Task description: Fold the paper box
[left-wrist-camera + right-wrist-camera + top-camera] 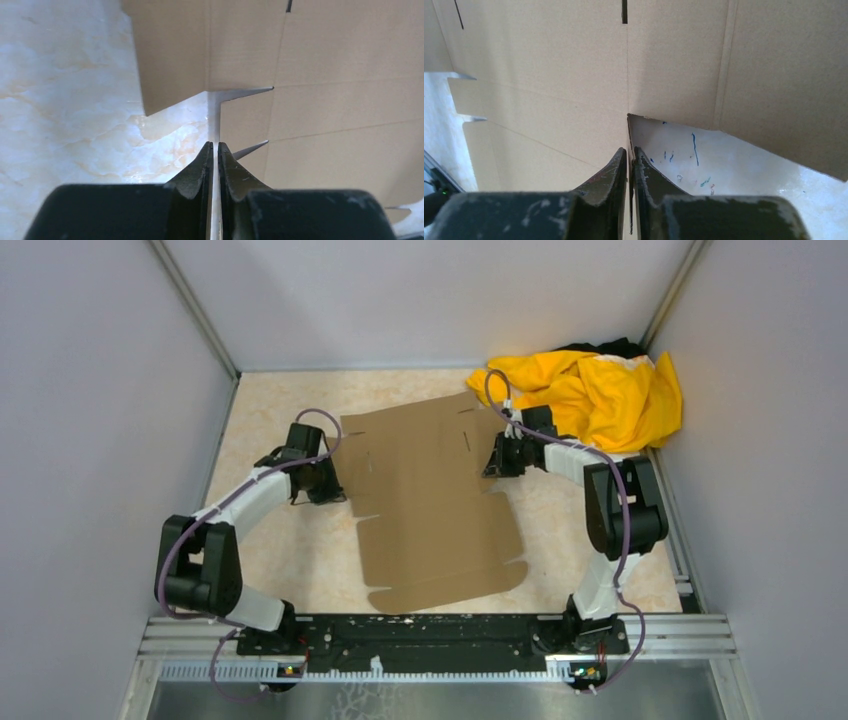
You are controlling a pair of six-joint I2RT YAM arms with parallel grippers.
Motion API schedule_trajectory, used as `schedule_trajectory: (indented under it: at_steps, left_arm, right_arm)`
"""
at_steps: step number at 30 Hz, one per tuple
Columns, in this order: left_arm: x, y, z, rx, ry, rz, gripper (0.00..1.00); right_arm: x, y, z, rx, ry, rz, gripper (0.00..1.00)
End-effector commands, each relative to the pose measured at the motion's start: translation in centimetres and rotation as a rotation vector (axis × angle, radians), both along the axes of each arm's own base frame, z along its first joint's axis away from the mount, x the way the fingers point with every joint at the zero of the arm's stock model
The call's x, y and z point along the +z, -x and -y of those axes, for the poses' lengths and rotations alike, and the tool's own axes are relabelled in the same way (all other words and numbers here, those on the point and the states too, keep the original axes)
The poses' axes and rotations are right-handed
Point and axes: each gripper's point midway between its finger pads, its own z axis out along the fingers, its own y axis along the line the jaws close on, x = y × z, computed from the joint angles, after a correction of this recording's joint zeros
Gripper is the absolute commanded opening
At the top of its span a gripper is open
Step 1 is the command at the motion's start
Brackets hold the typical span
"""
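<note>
Marble table, paper box between left claw, right claw

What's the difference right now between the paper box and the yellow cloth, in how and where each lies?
The paper box is a flat brown sheet spread open mid-table; the yellow cloth is bunched in a heap in the far right corner. The box has straight cut edges and slits; the cloth shows only soft folds. Both rest on the table.

Grey walls, marbled tabletop (beige veins).
</note>
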Motion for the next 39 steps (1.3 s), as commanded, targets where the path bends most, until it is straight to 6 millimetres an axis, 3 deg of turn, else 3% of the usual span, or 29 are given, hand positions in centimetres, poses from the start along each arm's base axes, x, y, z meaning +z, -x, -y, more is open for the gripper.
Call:
schedule_trajectory:
  at_steps: [1, 11, 21, 25, 31, 39]
  left_arm:
    - [0.1, 0.1, -1.7, 0.062, -0.067, 0.019, 0.13]
    - [-1.5, 0.9, -3.0, 0.128, -0.115, -0.023, 0.12]
    - [-4.0, 0.7, -2.3, 0.146, -0.087, -0.067, 0.12]
    - [-4.2, 0.0, -1.6, 0.144, -0.068, -0.061, 0.1]
    - [-4.4, -1.1, 0.2, 0.124, -0.048, -0.051, 0.09]
    - [-3.0, -2.4, 3.6, 0.077, -0.011, -0.011, 0.07]
  right_arm:
    - [2.3, -0.1, 0.1, 0.001, -0.022, 0.063, 0.13]
    - [2.6, -0.1, 0.0, 0.002, -0.026, 0.069, 0.09]
    - [3.7, 0.0, 0.2, -0.006, -0.028, 0.092, 0.2]
    - [3.8, 0.1, 0.2, -0.003, -0.028, 0.091, 0.2]
    - [3.7, 0.2, 0.2, -0.002, -0.029, 0.089, 0.05]
    - [3.4, 0.5, 0.2, 0.004, -0.029, 0.082, 0.0]
